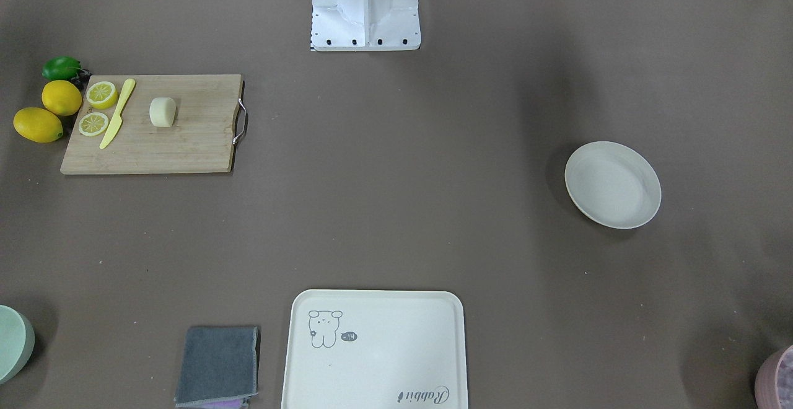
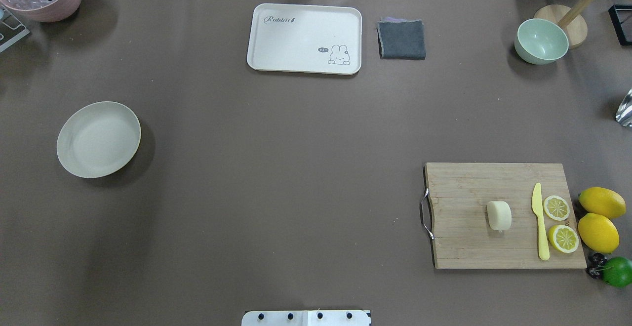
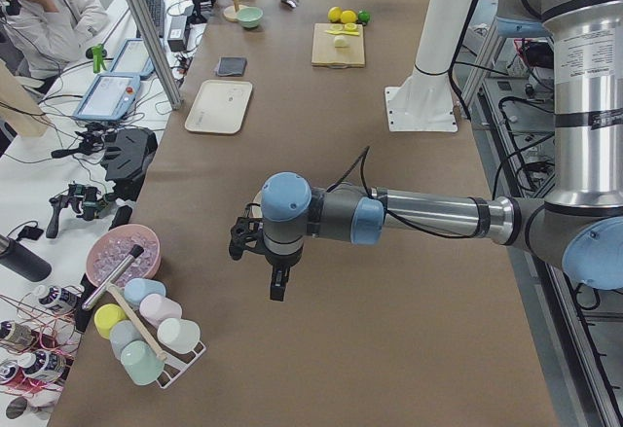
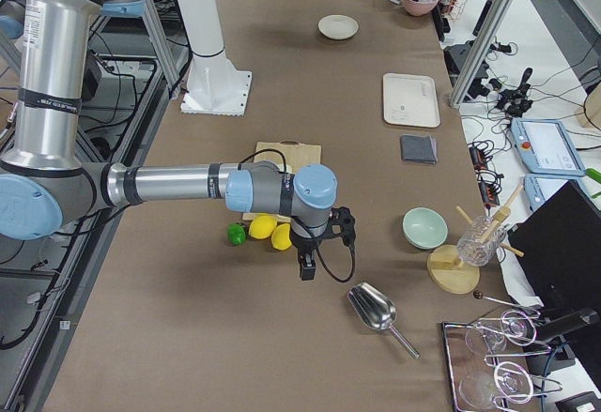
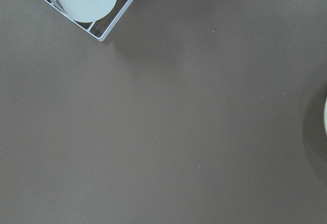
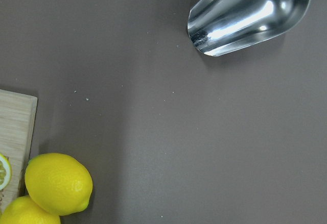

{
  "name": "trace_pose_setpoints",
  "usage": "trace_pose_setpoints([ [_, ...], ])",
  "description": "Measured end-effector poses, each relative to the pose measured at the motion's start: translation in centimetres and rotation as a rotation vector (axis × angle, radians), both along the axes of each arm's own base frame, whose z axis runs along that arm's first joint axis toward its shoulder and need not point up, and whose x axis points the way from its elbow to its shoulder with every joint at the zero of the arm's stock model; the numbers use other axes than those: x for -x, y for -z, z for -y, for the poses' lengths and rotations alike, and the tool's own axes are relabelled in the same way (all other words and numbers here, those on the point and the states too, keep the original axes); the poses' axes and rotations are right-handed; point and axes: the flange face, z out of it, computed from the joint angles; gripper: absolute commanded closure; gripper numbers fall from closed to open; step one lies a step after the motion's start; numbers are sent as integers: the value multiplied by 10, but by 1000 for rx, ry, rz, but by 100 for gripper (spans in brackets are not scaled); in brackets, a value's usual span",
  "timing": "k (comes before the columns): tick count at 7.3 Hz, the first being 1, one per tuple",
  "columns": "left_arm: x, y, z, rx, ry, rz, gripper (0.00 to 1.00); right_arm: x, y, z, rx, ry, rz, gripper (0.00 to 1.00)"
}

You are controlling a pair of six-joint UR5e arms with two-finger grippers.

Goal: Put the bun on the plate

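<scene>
Cream bun (image 2: 498, 215) on board (image 2: 464, 247), R claw (image 4: 306, 269) beyond lemons (image 2: 598, 232).

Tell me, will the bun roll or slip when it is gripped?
The bun looks rounded on one side, so a push may roll it. Its smooth skin may slip. It seems small, so probably light.

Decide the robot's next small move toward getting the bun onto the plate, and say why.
Probably swing the right gripper over the cutting board to hang above the bun. The bun lies untouched there, that gripper hovers off the board beyond the lemons, and the plate sits empty on the robot's left.
</scene>
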Motion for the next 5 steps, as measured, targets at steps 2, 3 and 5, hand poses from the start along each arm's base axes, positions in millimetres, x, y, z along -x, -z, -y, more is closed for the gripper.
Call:
trace_pose_setpoints([
  [2, -3, 1, 1, -5, -8, 0, 1, 0, 0, 0, 0, 0, 0, 0],
  [3, -4, 2, 2, -10, -11, 0, 1, 0, 0, 0, 0, 0, -1, 0],
  [5, -5, 4, 3, -42, -12, 1, 1, 0, 1, 1, -2, 0, 0, 0],
])
